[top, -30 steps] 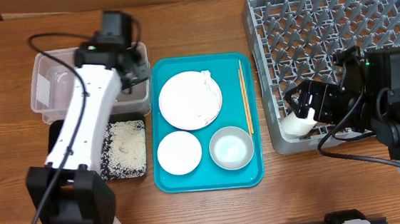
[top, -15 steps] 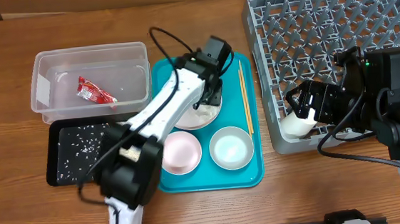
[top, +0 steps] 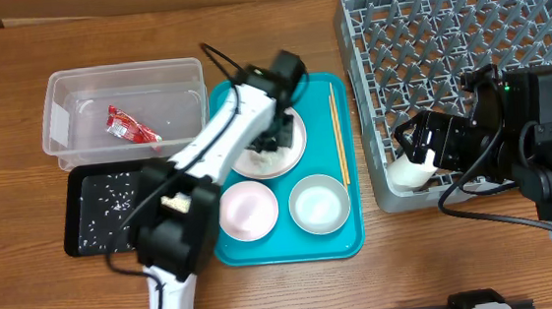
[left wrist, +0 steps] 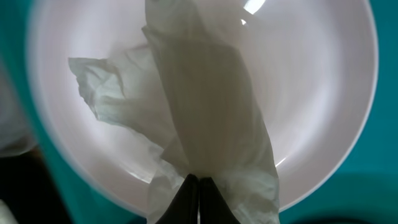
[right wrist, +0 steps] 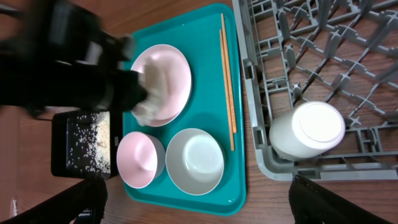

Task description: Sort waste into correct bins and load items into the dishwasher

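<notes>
My left gripper (top: 276, 135) is shut on the crumpled white napkin (left wrist: 205, 112), which lies on the large plate (left wrist: 323, 93) on the teal tray (top: 234, 247). The red sauce packet (top: 131, 126) lies in the clear tub (top: 56, 117). Rice grains (top: 107, 202) are scattered in the black tray (top: 76, 244). A pink-sided bowl (top: 249, 208), a white bowl (top: 319, 203) and the chopsticks (top: 338, 135) lie on the teal tray. The white cup (right wrist: 308, 130) lies in the grey dish rack (top: 464, 31). My right gripper (right wrist: 199, 199) is open and empty, near the cup.
The dish rack's front left corner (right wrist: 264, 165) stands close beside the teal tray's right edge. Bare wooden table (top: 297, 291) runs along the front. The clear tub and the black tray sit one behind the other left of the teal tray.
My left arm swung from over the clear tub to the large plate and shut on the napkin. The small bowl now shows pink. The right arm has not moved.
</notes>
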Robot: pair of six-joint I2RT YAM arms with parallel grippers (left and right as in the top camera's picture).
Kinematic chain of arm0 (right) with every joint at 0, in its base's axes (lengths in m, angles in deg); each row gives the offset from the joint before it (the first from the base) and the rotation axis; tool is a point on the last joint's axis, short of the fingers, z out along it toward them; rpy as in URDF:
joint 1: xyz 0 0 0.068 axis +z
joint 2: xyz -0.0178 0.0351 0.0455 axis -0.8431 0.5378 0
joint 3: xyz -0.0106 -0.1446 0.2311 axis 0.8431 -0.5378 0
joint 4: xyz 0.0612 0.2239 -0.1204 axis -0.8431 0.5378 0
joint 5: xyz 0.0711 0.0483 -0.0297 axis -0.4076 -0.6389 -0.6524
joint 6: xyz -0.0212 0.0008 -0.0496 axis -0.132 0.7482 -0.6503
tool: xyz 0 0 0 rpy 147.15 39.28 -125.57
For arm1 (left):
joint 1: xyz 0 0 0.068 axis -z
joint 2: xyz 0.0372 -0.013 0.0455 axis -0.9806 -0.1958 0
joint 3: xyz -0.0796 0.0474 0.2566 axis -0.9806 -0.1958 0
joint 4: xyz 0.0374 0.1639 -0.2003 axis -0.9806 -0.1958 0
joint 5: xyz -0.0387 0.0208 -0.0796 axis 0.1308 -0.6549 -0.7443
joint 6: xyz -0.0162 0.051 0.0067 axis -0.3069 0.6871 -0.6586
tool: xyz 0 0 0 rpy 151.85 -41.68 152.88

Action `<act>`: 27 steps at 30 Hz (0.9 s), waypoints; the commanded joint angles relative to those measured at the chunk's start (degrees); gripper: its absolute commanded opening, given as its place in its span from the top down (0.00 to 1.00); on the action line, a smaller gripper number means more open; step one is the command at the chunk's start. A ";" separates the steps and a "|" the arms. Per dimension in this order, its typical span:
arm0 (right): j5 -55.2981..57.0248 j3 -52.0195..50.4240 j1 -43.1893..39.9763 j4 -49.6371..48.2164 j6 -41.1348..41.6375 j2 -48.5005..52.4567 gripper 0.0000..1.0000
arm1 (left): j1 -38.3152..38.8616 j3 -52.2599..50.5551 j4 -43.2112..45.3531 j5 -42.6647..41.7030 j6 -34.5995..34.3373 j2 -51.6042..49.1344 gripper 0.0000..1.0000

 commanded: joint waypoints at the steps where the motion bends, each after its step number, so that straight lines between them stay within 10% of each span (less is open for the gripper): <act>1: 0.50 1.03 -0.11 -0.17 -0.39 -0.42 0.06 | -6.12 5.09 -1.42 0.20 -1.92 11.08 0.96; 17: 0.50 1.03 -0.11 -0.13 -0.39 -0.42 0.06 | -21.14 4.46 -1.79 12.39 -1.86 16.48 0.94; 20: 0.52 1.03 -0.11 -0.13 -0.39 -0.42 0.06 | -22.10 4.50 0.48 10.75 0.57 13.77 0.45; 27: 0.52 1.03 -0.11 0.04 -0.87 -0.42 0.06 | -21.03 8.07 -4.20 2.78 3.19 17.77 0.60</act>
